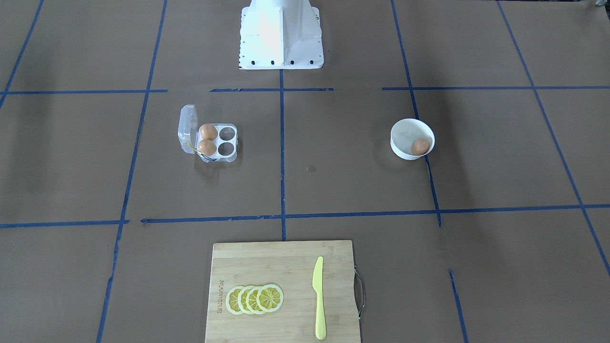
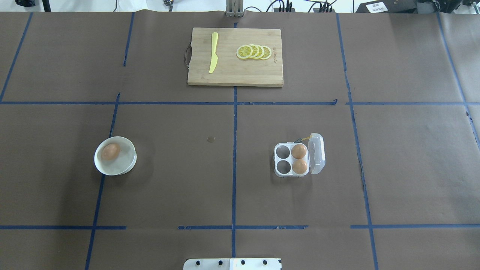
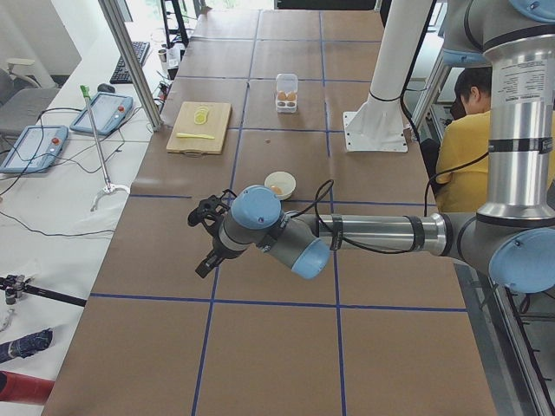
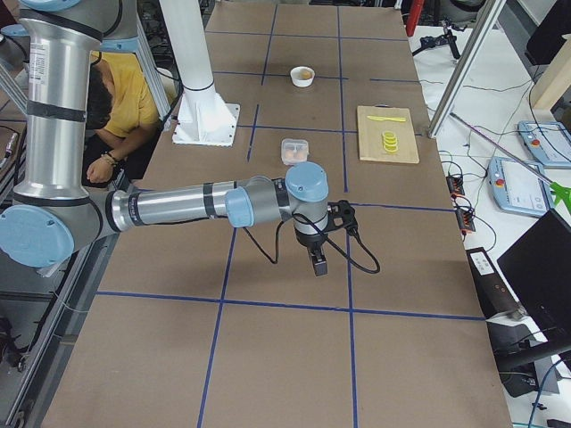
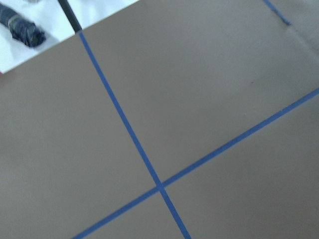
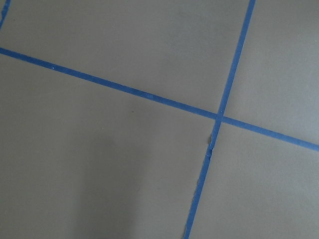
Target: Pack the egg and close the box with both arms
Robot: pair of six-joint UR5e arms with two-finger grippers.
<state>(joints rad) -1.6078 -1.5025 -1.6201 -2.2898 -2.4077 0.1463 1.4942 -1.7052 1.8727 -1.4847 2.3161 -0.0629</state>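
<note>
The egg (image 2: 111,151) lies in a white bowl (image 2: 128,162) on the table's left half; the front view shows the same egg (image 1: 420,146). The box (image 2: 282,166) stands open on the right half, its clear lid (image 2: 317,154) tipped up, with two brown eggs (image 2: 299,151) in the cells beside the lid and two cells bare. My left gripper (image 3: 206,236) hovers over bare table well short of the bowl (image 3: 280,184). My right gripper (image 4: 318,259) hangs over bare table, short of the box (image 4: 294,150). I cannot tell whether either is open or shut.
A bamboo cutting board (image 2: 232,77) at the table's far edge carries lemon slices (image 2: 254,51) and a yellow knife (image 2: 213,57). The white base block (image 1: 281,35) stands at the robot's side. A person in a yellow shirt (image 3: 464,143) sits beside the base.
</note>
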